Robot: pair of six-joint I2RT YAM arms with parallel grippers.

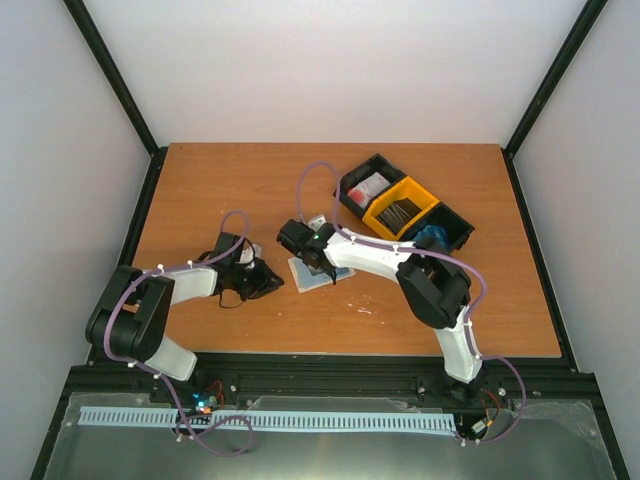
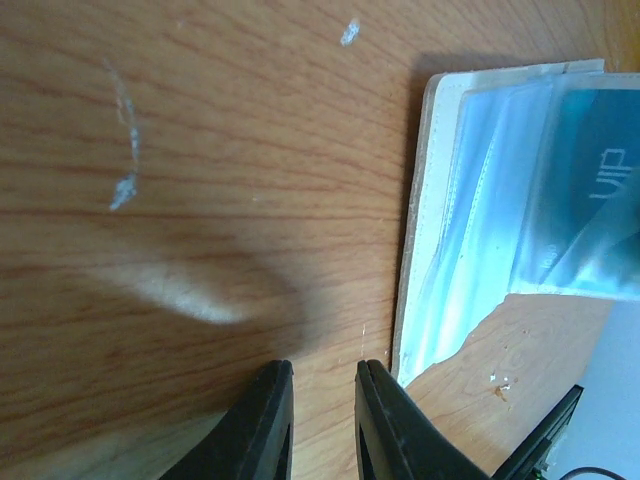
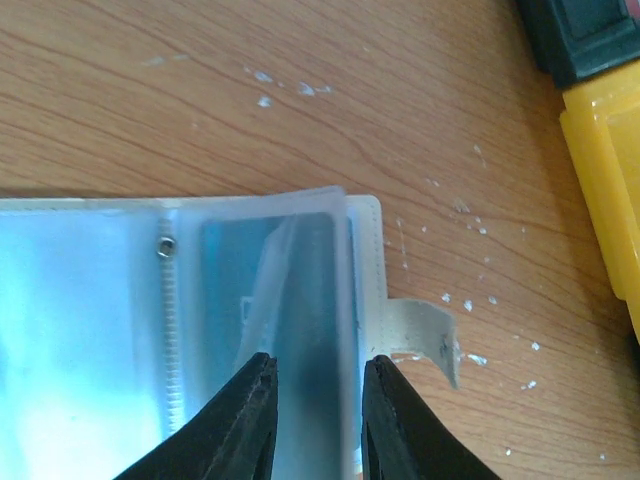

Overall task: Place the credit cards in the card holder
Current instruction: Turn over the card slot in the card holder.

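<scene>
Orange-brown wooden table point(image 1: 250, 180), marked with small white specks point(image 2: 124, 190). Toward 2 o'clock from its middle, a slanted row of three touching bins: black bin point(image 1: 348, 190) with white and red contents, yellow bin point(image 1: 380, 224) with dark pieces, second black bin point(image 1: 460, 225) with something blue. Along the 6 o'clock edge, a white slotted strip point(image 1: 270, 420).

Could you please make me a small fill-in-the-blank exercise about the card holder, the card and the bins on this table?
1. The card holder lies ___ on the table, not folded.
2. The card inside it is ___ in colour.
3. The middle bin of the row is ___.

Missing words: open; blue; yellow.
</scene>
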